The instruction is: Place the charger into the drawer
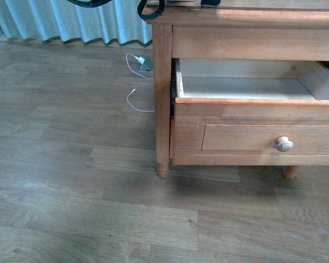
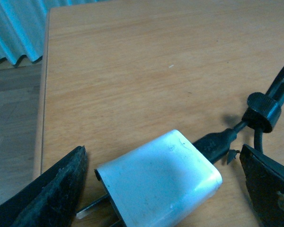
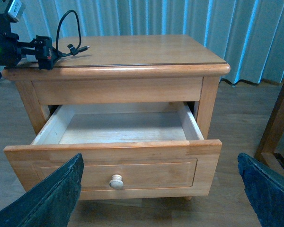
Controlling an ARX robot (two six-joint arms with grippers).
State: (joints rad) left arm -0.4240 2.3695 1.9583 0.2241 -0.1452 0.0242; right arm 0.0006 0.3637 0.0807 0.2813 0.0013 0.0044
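The left fingers are standing spread on both sides of the charger and are not pressing it. The white block is lying flat on top of the desk, turned a little obliquely between them. Its black cable is running off past one finger. The right fingers are also hanging apart, carrying nothing, in front of the drawer, which is standing pulled out with its knob facing outward. Farther off, a white cable is lying on the floor beside the desk leg. In my judgement a closing grip could be catching only a corner of the smooth block, so it may be twisting or slipping out. The trailing cable could also be snagging on the desk edge, or hanging over the drawer front.
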